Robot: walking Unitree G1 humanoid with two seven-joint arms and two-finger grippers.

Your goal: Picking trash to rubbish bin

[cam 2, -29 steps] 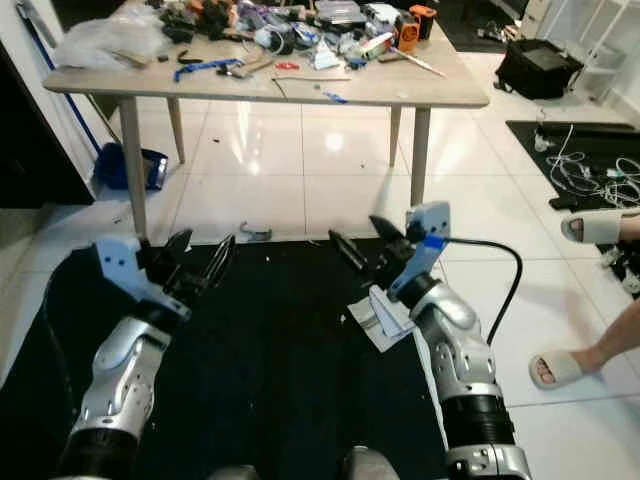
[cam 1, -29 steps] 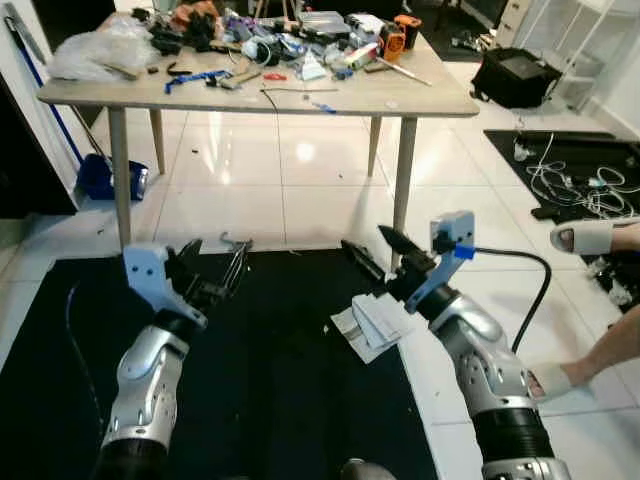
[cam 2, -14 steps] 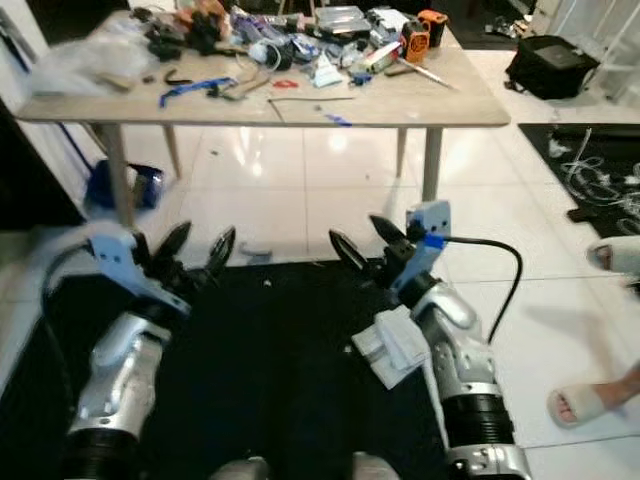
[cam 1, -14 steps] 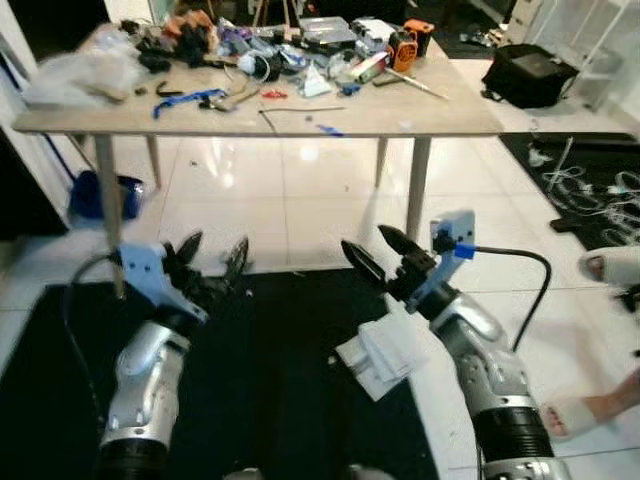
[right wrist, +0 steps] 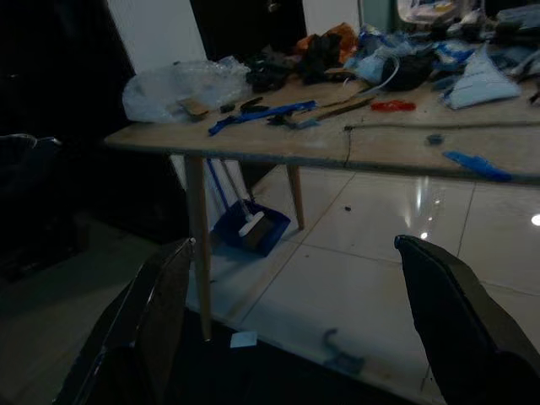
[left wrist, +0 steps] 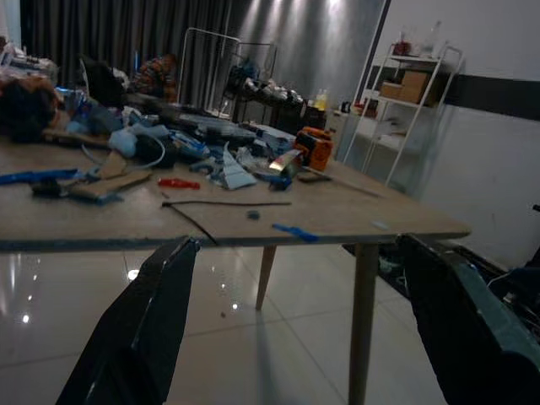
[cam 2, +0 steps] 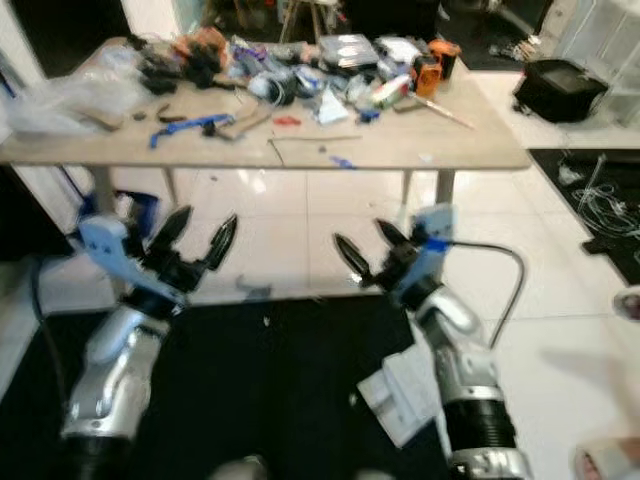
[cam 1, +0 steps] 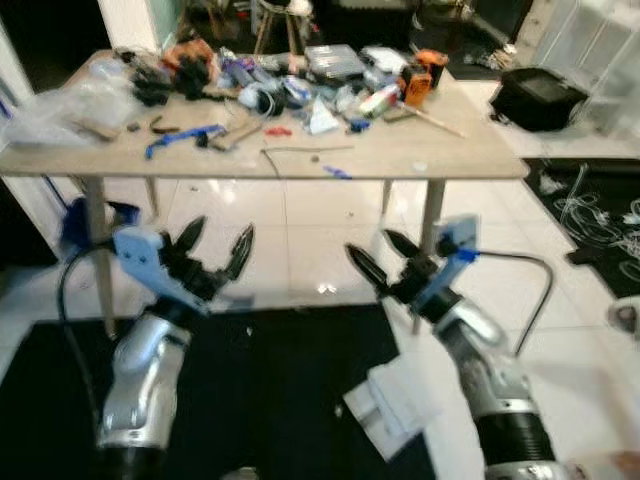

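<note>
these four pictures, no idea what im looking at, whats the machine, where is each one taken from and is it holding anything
They show one moment from a walking humanoid robot with two silver arms, each ending in a gripper with two long black fingers.

The two wide pictures come from the two eyes of a camera on its head, looking forward and down. The left gripper and right gripper are both raised in front of it, fingers spread, holding nothing.

The two dark pictures come from cameras on the wrists, looking out between each gripper's fingers.

Ahead stands a wooden table cluttered with tools, cables, a plastic bag and an orange gadget. On the floor, at the edge of a black mat, lies a white folded piece of paper, but the trash it should bin is more likely on the table.
</note>
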